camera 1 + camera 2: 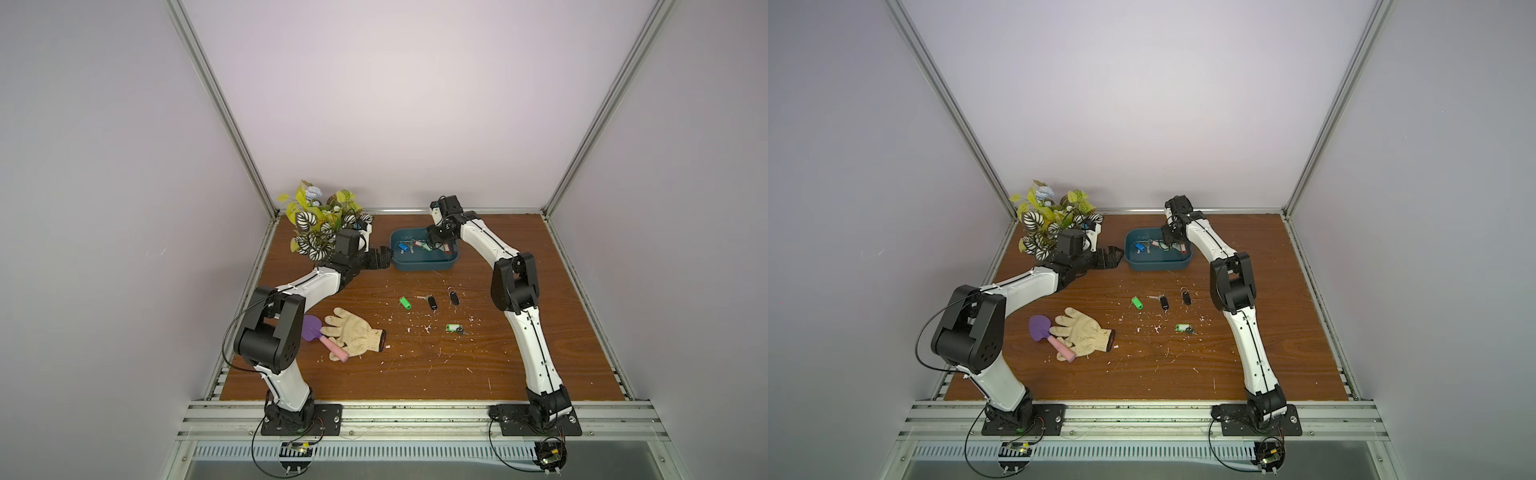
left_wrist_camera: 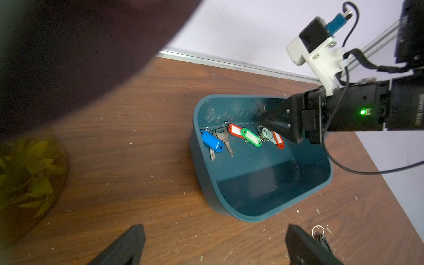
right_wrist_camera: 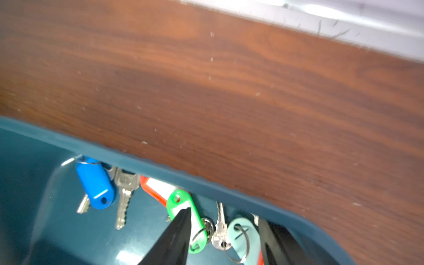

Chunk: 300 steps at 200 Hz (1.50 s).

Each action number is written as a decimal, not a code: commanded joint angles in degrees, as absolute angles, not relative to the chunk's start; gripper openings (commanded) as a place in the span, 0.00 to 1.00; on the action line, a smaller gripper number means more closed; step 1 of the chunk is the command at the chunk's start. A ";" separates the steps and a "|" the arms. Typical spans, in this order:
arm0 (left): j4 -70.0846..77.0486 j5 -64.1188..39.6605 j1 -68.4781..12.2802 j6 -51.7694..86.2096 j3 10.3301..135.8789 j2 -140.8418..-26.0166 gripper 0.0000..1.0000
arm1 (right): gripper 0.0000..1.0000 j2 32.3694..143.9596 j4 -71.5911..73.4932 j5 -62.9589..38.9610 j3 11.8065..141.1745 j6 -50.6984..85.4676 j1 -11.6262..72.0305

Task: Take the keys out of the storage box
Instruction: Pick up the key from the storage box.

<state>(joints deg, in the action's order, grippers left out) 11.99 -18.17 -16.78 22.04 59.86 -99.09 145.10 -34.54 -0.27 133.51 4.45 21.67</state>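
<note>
The brown wooden counter [image 1: 519,365] carries everything; clock directions are read in both top views, with 12 o'clock at the back wall. The left arm [image 1: 307,286] stretches in from 7 o'clock, and the left jaws are spread wide, just beside the 9 o'clock end of the storage box [image 1: 419,266]. The right arm [image 1: 486,237] arches over from 5 o'clock, with the right jaws down inside the box near its 1 o'clock corner. A potted plant [image 1: 320,224] stands at 10 o'clock. The dark teal box sits at 12 o'clock, its long axis running 9 to 3. A cream work glove [image 1: 353,332] at 8 o'clock overlaps a purple toy trowel [image 1: 311,328]. Some of the keys [image 2: 226,142] lie in a row along the box's 12 o'clock wall, the blades at the 9 o'clock end roughly toward 6: blue tag [image 2: 212,143], red tag [image 2: 235,130], green tag [image 2: 251,137], pale teal tag [image 2: 267,134], second red tag [image 2: 278,140]. The right jaws stand partly apart astride the green and pale teal tags; whether they press on them I cannot tell. Out on the counter at the centre lie a plain green tag [image 1: 404,302] and a black tag [image 1: 432,301], both angled 11 to 5, a black fob [image 1: 454,297] with its ring toward 12, and a labelled green tag [image 1: 452,328] lying 9 to 3.
</note>
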 commanded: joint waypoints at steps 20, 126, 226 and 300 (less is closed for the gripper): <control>11.16 -18.89 -15.77 21.00 61.55 -100.51 1.00 | 0.54 147.47 -37.41 0.52 137.67 3.95 21.62; 11.25 -19.51 -15.39 21.25 61.92 -101.48 1.00 | 0.48 147.88 -39.98 2.20 137.41 4.47 21.91; 11.24 -19.49 -15.15 21.07 62.06 -101.80 1.00 | 0.21 149.85 -40.89 1.11 140.60 4.66 21.95; 11.19 -19.64 -14.93 21.09 62.05 -102.04 0.99 | 0.00 147.34 -40.76 1.41 141.64 4.57 22.37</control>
